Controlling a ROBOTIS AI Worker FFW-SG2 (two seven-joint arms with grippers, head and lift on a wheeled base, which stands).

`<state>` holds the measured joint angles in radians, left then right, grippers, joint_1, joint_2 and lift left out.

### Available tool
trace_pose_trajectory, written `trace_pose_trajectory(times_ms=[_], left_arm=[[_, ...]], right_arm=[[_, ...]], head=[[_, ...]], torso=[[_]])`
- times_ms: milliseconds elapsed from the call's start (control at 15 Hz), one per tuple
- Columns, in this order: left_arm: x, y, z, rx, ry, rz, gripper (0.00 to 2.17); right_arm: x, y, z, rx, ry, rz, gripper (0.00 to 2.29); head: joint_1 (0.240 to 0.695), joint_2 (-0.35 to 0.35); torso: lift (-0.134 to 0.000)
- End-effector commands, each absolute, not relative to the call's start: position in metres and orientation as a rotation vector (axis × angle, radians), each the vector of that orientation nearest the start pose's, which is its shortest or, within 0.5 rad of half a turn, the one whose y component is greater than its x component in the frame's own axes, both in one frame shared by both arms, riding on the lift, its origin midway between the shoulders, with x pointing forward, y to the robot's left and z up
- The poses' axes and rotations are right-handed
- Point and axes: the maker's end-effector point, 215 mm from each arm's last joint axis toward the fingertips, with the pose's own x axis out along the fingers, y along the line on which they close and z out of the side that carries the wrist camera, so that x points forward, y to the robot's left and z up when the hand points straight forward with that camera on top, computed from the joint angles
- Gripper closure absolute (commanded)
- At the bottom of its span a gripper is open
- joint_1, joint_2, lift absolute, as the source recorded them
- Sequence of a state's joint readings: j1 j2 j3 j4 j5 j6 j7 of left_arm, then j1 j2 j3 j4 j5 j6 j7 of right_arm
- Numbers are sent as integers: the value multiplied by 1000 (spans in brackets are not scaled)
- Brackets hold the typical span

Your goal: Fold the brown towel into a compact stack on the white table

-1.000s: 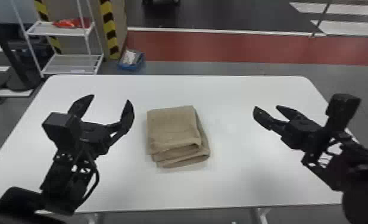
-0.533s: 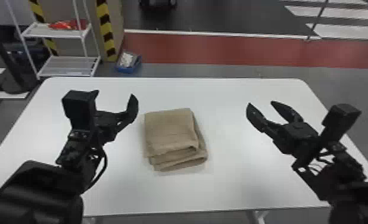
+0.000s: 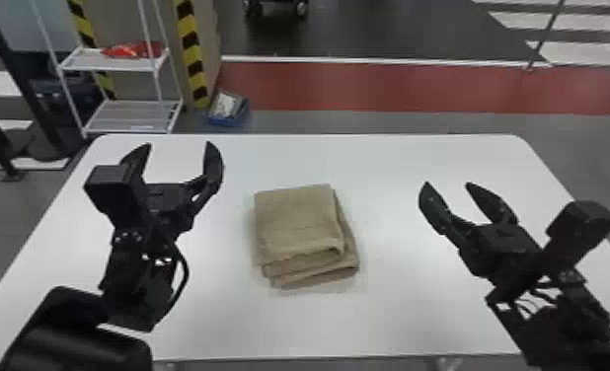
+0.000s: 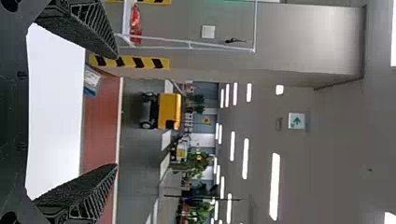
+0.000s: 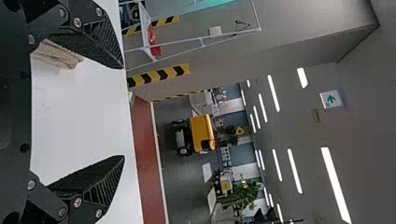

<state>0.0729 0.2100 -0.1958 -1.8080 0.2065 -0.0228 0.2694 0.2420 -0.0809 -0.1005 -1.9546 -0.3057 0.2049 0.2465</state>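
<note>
At the left, the left hand (image 3: 178, 144) is held raised over the white counter (image 3: 393, 306), its two fingers spread wide apart with nothing between them. The brown towel (image 3: 296, 222) is seen to its right and a little nearer the robot, well inside the counter's edges. By the head view, the left hand is judged the nearer of the two, with only a short sideways gap to be crossed.

The towel is laid as a layered, roughly rectangular stack, its longer axis apparently run from near to far and slightly skewed. Folded layers are shown along the near side, and a lower layer is left jutting out at the right.

Farther right, the right hand (image 3: 447, 184) is also parted and empty, and from it the towel is found to the left, across a wider gap. The folding may be judged all but done; if the protruding layer is to be tucked, it could best be approached from the right, though the upper layers might be dragged askew.
</note>
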Motion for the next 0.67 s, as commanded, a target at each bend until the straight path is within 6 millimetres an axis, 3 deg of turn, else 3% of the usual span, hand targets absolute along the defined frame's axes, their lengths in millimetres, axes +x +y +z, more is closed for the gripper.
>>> trace_pose_trajectory(times_ms=[0, 267, 600], left_arm=[[560, 223, -262, -82, -172, 31, 70], [558, 213, -264, -92, -186, 10, 80], [555, 219, -257, -99, -212, 7, 83]], right_arm=[[519, -230, -310, 206, 15, 211, 232], [518, -214, -311, 178, 15, 218, 174], [519, -200, -312, 145, 14, 222, 110]], head=[[665, -17], [672, -6], [671, 10]], torso=[[-120], [-120], [-120]])
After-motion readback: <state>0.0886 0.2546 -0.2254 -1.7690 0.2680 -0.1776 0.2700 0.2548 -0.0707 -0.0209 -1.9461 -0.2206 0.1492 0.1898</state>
